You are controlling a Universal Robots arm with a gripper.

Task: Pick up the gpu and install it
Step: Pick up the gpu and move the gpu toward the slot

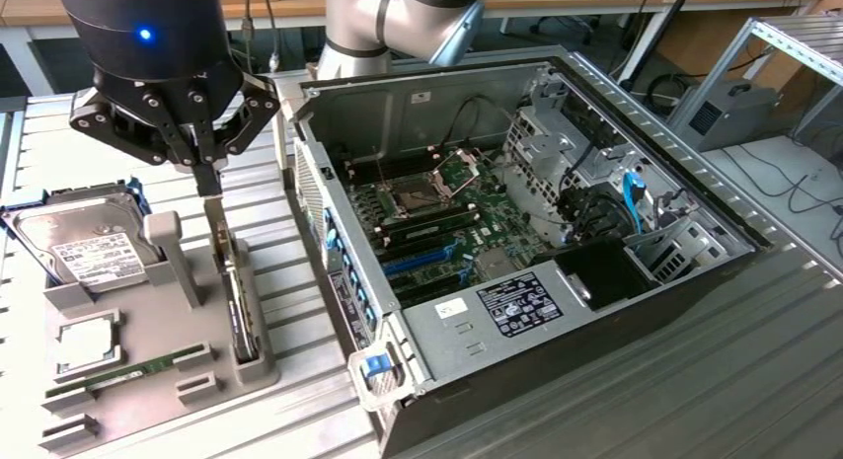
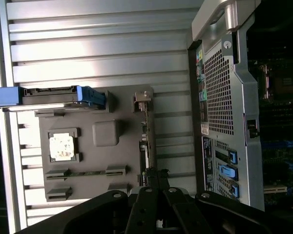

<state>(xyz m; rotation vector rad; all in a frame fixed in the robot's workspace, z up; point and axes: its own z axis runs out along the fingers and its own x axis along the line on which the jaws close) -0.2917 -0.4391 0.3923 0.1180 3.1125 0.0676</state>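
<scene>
arm (image 1: 395, 20): silver-grey tube segments, pale blue joint cap (image 1: 455, 39) | wrist: black cylindrical housing (image 1: 138, 59), one lit blue indicator (image 1: 144, 33) | gripper (image 1: 208, 188): black, bar-linkage fingers (image 2: 146, 209), round pivot pins at the joints, narrow flat tips

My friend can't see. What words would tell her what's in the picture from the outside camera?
A robot's shut gripper sits at the top end of the gpu, which stands on edge in a grey holder on a ribbed metal table. On the exterior view's right lies an open computer case, its motherboard showing.
</scene>
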